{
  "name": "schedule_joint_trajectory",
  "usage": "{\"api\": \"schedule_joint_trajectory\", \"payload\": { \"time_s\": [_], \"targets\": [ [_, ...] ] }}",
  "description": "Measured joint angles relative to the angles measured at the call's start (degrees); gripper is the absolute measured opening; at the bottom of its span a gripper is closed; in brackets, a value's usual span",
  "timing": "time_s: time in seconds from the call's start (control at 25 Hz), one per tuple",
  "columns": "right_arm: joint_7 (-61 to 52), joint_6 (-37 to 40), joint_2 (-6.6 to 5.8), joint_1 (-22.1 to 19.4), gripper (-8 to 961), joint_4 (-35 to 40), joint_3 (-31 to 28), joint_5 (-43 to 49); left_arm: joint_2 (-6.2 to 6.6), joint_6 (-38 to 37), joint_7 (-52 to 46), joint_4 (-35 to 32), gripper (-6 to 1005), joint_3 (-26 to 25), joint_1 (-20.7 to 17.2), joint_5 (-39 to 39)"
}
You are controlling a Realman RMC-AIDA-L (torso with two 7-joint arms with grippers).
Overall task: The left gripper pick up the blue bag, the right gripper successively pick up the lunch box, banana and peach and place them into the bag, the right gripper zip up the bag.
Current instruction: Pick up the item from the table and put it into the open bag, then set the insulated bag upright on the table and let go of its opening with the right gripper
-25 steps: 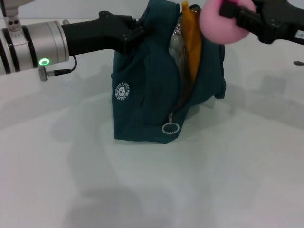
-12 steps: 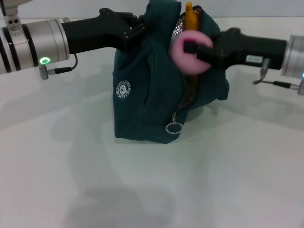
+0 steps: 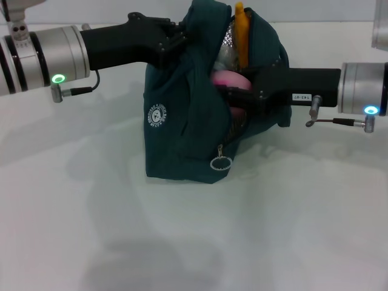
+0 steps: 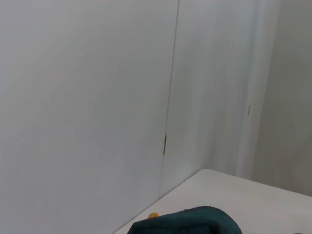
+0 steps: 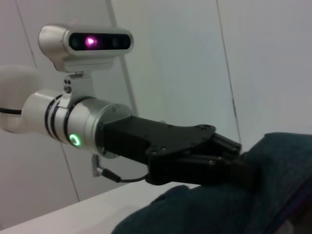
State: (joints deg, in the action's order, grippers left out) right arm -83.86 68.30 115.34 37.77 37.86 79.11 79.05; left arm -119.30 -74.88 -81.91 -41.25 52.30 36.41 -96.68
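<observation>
- To do this step well, in my judgement, the right gripper (image 3: 233, 97) needed to carry the peach (image 3: 229, 79) fully past the zipper edge and let go only once the fruit sat low in the opening, so it would not roll back out.
- The withdrawal should then run straight back along the arm's line, to avoid snagging the fabric or knocking the banana (image 3: 241, 33).
- The right gripper's fingers were pushed into the mouth of the blue bag (image 3: 182, 121), clenched around the pink peach, which showed just inside the opening.
- The banana stood upright in the bag behind the peach, its tip poking above the rim; a silvery lining showed beside it.
- The lunch box could not be made out; I judged it to be hidden inside.
- The left gripper (image 3: 173, 39) was clamped on the bag's upper edge, holding it up and open; the right wrist view showed its fingers (image 5: 229, 161) closed on the teal fabric.
- The zipper's ring pull (image 3: 219, 162) hung low on the front, the zip not yet closed.
- The bag's base rested on the white table (image 3: 182, 242).
</observation>
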Motion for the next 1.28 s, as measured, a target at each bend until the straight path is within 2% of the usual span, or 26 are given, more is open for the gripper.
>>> {"api": "schedule_joint_trajectory", "payload": {
  "time_s": [0.16, 0.28, 0.4, 0.48, 0.72, 0.76, 0.96, 1.2, 1.28],
  "targets": [
    [0.28, -0.12, 0.03, -1.77, 285, 1.58, -0.58, -0.24, -0.05, 0.00, 0.00, 0.06, 110, -0.13, -0.20, 0.00],
    [0.91, 0.75, 0.19, -5.51, 334, 5.48, -2.22, -0.74, -0.06, 0.03, 0.07, 0.41, 110, -0.27, -0.22, 0.00],
    [3.88, 2.50, 0.26, -9.99, 473, 8.83, -3.16, -3.79, -0.06, 0.09, 0.85, 0.74, 111, -0.30, -0.26, 0.16],
    [5.53, 4.04, -0.13, -12.66, 565, 9.87, -3.93, -5.40, -0.06, 0.13, 1.17, 0.78, 111, -0.36, -0.36, 0.21],
    [5.64, 6.24, -1.58, -17.12, 716, 9.86, -9.53, 0.40, -0.06, 0.39, 1.26, 0.82, 110, -0.38, -0.41, 0.18],
    [5.47, 6.28, -1.76, -17.37, 715, 9.48, -10.23, 1.54, -0.06, 0.60, 1.27, 0.82, 110, -0.38, -0.41, 0.14],
    [5.63, 5.07, -1.90, -16.08, 699, 5.08, -11.47, 4.27, -0.06, 1.58, 1.55, 1.44, 111, -0.08, 0.32, -0.13],
    [5.48, 0.58, -0.13, -9.34, 672, 0.43, -10.87, 10.76, -0.06, 1.60, 2.06, 2.23, 111, 0.00, 1.16, 0.09],
    [5.48, -0.20, 0.05, -7.01, 668, -1.54, -10.36, 11.61, -0.06, 1.59, 2.06, 2.24, 111, 0.00, 1.20, 0.10]
  ]
}}
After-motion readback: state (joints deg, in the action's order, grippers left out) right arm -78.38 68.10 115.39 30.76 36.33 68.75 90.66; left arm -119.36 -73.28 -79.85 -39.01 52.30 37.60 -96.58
